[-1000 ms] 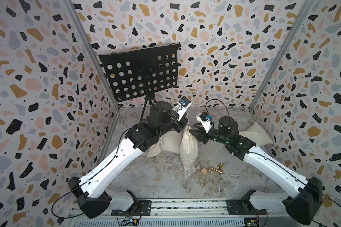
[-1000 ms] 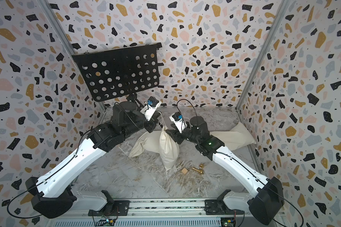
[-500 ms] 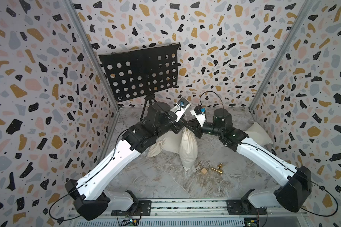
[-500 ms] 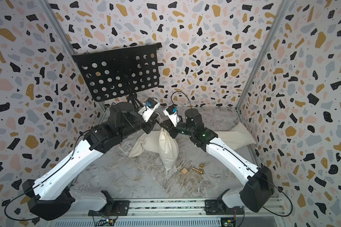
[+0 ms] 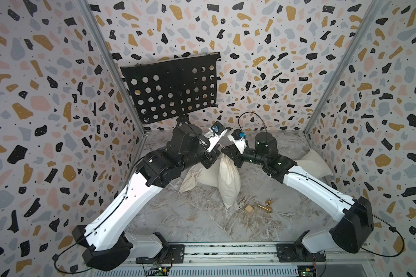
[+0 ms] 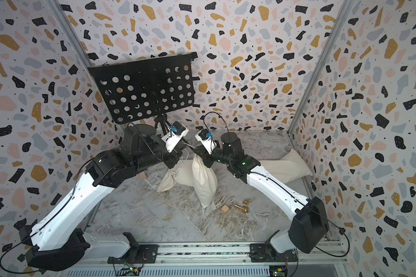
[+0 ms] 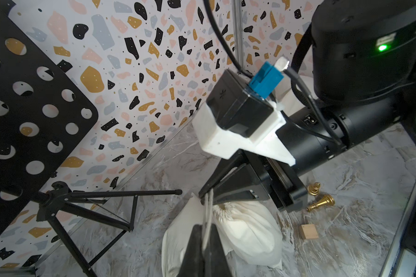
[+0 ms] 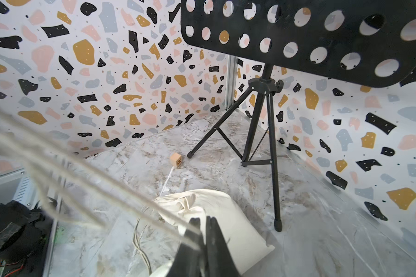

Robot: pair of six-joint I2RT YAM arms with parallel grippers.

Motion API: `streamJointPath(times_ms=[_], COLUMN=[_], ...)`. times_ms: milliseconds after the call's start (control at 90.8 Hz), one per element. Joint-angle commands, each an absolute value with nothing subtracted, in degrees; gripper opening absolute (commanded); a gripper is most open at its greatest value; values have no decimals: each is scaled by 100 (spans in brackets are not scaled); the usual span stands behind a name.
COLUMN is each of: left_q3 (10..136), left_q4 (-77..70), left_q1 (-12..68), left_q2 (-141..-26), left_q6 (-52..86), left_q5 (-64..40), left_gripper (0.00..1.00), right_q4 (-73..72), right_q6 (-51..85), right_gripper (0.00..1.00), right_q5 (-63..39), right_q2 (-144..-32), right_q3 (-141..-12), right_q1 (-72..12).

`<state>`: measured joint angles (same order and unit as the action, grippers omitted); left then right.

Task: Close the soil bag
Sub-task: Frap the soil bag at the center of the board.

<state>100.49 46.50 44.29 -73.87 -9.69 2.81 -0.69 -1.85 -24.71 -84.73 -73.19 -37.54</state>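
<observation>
- Centrally, the soil bag (image 5: pixel 228 179) stands upright on the desk (image 5: pixel 202 225), its neck gathered tight between the two arms.
- Left fingers (image 7: pixel 199 236) are clenched on the drawstring (image 7: pixel 208 206) just above that neck.
- Right fingers (image 8: pixel 211 227) pinch the drawstring from the opposite side, their tips close to the left ones.
- A second bag (image 5: pixel 197 175) lies just beside it, a music stand (image 5: pixel 173 91) rises behind, and a wooden cube (image 5: pixel 249 208) and brass chess pieces (image 5: pixel 265 207) sit near its base.
</observation>
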Motion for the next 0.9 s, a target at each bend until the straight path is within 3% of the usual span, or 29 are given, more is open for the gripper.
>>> streamJointPath(times_ms=[0,341,650,892], left_q3=[11419,10411,7985,7397], left_q4=[2766,2474,1893,2100], left_q1=[4474,4474,4474,4404], left_q2=[-6446,-5254,-4819,-4490], left_q6=[-728,-575,-52,20], left_q5=[-153,382,1304,2070], left_gripper=[0,0,0,0], right_q4=[1997,2360,2029,1579], right_q6=[-338,-1076,-1082,-1009], right_gripper=[11,19,18,23], right_q5=[-219,1216,648,829], right_q2=[-9149,-9327,-9745,-9994], right_q3=[-6988,-7753,-7409,-6806], right_q1=[-3059,-2852,-3099,-3185])
